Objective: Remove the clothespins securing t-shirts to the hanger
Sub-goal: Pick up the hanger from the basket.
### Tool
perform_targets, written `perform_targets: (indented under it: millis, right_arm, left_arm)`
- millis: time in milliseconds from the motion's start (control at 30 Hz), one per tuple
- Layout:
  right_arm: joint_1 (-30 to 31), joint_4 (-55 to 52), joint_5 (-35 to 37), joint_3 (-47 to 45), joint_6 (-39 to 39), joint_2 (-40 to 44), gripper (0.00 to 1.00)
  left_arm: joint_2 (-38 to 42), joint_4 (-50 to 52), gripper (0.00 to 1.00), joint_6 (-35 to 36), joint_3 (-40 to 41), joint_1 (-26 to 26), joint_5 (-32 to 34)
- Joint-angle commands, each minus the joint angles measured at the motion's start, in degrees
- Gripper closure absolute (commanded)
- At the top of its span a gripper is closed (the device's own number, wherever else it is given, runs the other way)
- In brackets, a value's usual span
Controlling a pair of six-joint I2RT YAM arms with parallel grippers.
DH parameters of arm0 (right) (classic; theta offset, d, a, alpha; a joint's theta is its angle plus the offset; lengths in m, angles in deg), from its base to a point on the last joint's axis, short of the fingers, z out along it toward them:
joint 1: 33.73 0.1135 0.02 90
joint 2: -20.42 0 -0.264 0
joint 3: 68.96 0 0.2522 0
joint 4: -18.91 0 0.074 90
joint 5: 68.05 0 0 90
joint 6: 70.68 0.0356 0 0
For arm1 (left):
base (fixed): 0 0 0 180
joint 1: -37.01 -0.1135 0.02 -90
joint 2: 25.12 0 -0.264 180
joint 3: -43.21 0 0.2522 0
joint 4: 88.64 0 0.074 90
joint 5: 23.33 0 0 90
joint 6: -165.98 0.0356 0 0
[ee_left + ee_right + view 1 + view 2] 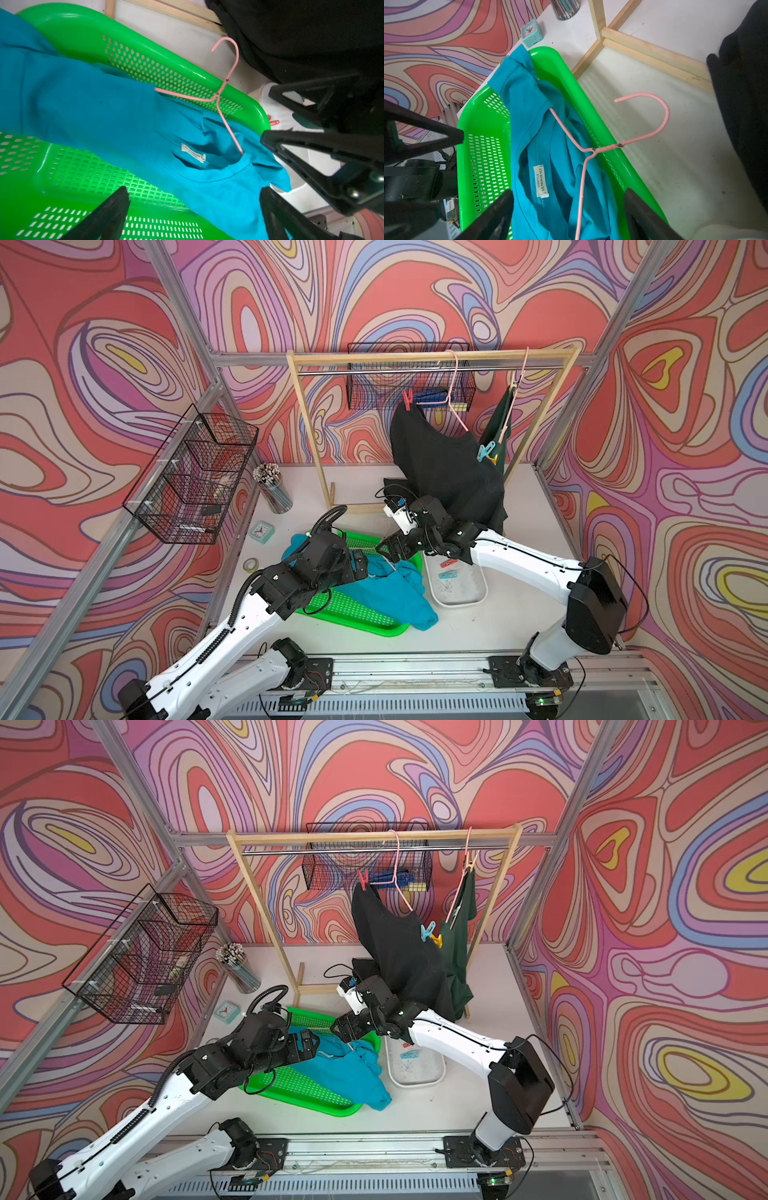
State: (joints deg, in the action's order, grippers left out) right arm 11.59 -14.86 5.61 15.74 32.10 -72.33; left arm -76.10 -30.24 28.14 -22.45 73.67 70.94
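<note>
Watching right gripper [569,192] gape empty astride thin pink wire hanger [593,152] on crumpled turquoise shirt [529,124]; left gripper [193,189] agape, empty too. I spot red plastic clothespin [408,400] pinching black shirt [444,468], 11 o'clock corner.

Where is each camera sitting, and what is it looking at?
Top views: high above the arms' bases, facing down at the wooden clothes rack and white table; left gripper and right gripper show.
Left wrist: on the left arm, facing the turquoise t-shirt on a pink wire hanger in the green plastic basket; both grippers show.
Right wrist: on the right arm, facing the same shirt; both grippers show.
Shared: shirt, hanger, basket.
</note>
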Motion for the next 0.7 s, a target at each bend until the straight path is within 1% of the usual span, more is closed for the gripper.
perform_targets:
  millis: [0,133,233,367,433,533,567,667]
  right_arm:
    - [-0.35,0.15,-1.93,0.88,0.92,-1.95,0.20]
    - [-0.32,0.06,-2.68,1.28,1.11,-4.05,0.29]
    - [-0.32,0.06,-3.07,1.34,1.27,-5.51,0.36]
    - [-0.32,-0.12,-3.61,1.88,1.09,-7.18,0.45]
    - [-0.32,-0.07,-3.94,2.13,0.70,-8.02,0.49]
    - [-0.32,0.23,-4.27,2.52,0.22,-8.41,0.52]
    - [-0.34,0.24,-4.32,2.80,0.17,-10.05,0.54]
    - [-0.32,-0.12,-4.66,3.68,-0.29,-11.47,0.59]
  left_arm:
    - [-0.78,2.62,0.00,0.12,-0.14,-4.03,-3.79]
    - [-3.36,2.91,0.00,1.44,-0.99,-7.99,-6.94]
    - [-4.59,2.56,0.00,2.30,-1.34,-9.94,-7.76]
    - [-5.77,1.41,0.00,2.58,-1.13,-12.79,-10.70]
    - [-6.01,0.81,0.00,2.58,-1.01,-13.39,-11.36]
    - [-6.45,0.53,0.00,2.66,-1.17,-13.76,-11.53]
    - [-6.55,0.53,0.00,2.64,-1.18,-13.77,-11.51]
    - [-6.93,0.52,0.00,2.75,-1.27,-14.02,-11.81]
